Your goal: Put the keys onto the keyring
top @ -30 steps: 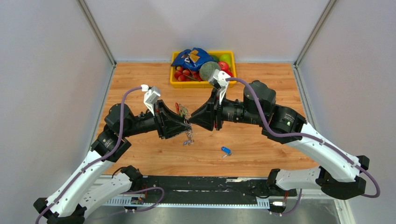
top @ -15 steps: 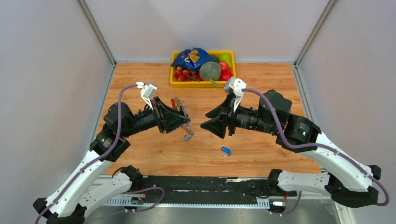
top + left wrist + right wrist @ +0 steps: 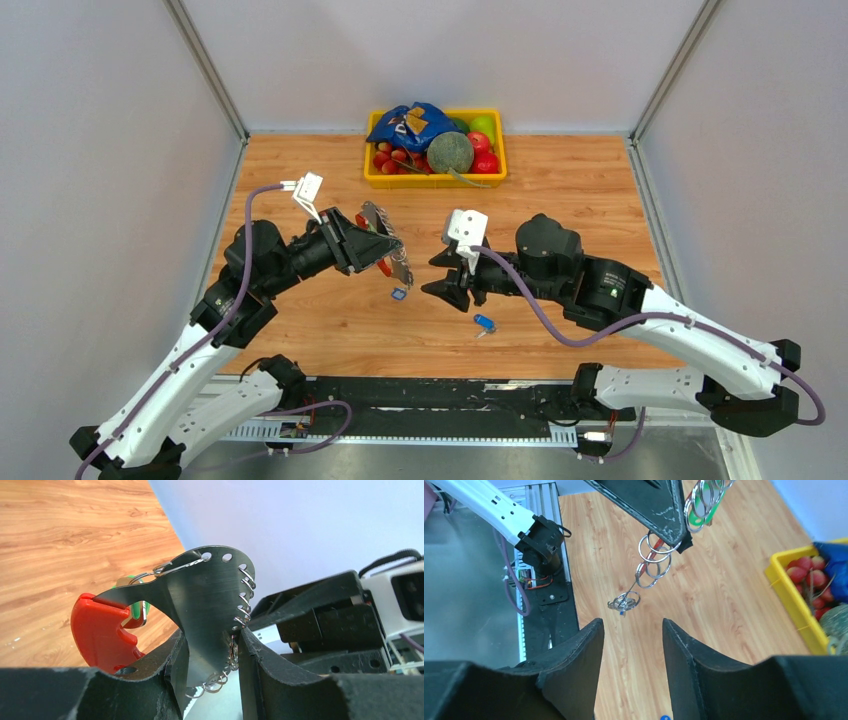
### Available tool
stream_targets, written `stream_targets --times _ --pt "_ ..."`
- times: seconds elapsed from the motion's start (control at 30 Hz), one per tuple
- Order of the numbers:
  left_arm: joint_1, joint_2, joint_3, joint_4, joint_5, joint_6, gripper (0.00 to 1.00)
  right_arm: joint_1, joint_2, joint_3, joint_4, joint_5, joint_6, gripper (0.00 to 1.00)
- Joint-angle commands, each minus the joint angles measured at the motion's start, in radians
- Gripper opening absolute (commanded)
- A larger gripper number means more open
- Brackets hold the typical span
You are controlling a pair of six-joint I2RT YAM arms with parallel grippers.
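My left gripper [image 3: 385, 252] is shut on the keyring [image 3: 377, 232], a flat grey metal strip [image 3: 210, 605] with a red clip [image 3: 100, 635] and a green tag [image 3: 134, 611] behind it. Several wire rings [image 3: 653, 560] dangle from the bunch. One blue-headed key [image 3: 398, 293] hangs on the lowest ring [image 3: 624, 602], above the table. The other blue key [image 3: 484, 323] lies on the wood near the front; in the right wrist view only its tip [image 3: 665, 717] shows at the bottom edge. My right gripper [image 3: 437, 277] stands open and empty just right of the hanging key, above the loose one [image 3: 631, 630].
A yellow tray [image 3: 372, 180] of fruit with a blue bag [image 3: 412, 124] sits at the back centre, and its corner [image 3: 781, 587] shows in the right wrist view. The black rail and arm bases [image 3: 430, 395] run along the near edge.
My right gripper has opened and drawn back down and to the right, away from the left gripper. The left gripper has tilted up with the keyring, a key still hanging from it.
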Motion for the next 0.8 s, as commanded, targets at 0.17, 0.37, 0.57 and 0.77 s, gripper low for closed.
stream_targets --times 0.17,0.37,0.57,0.77 --pt "-0.001 -0.025 0.002 0.028 -0.043 -0.126 0.00 0.070 -0.030 -0.047 0.199 0.116 -0.152 0.45" --pt "0.000 -0.023 0.003 0.043 -0.003 -0.124 0.00 0.129 -0.026 -0.077 0.250 0.266 -0.248 0.38" --pt "0.000 -0.022 0.031 0.021 0.029 -0.108 0.00 0.163 -0.061 -0.102 0.259 0.293 -0.361 0.40" --pt "0.000 -0.022 0.039 0.015 0.055 -0.106 0.00 0.191 -0.066 -0.121 0.278 0.325 -0.448 0.39"
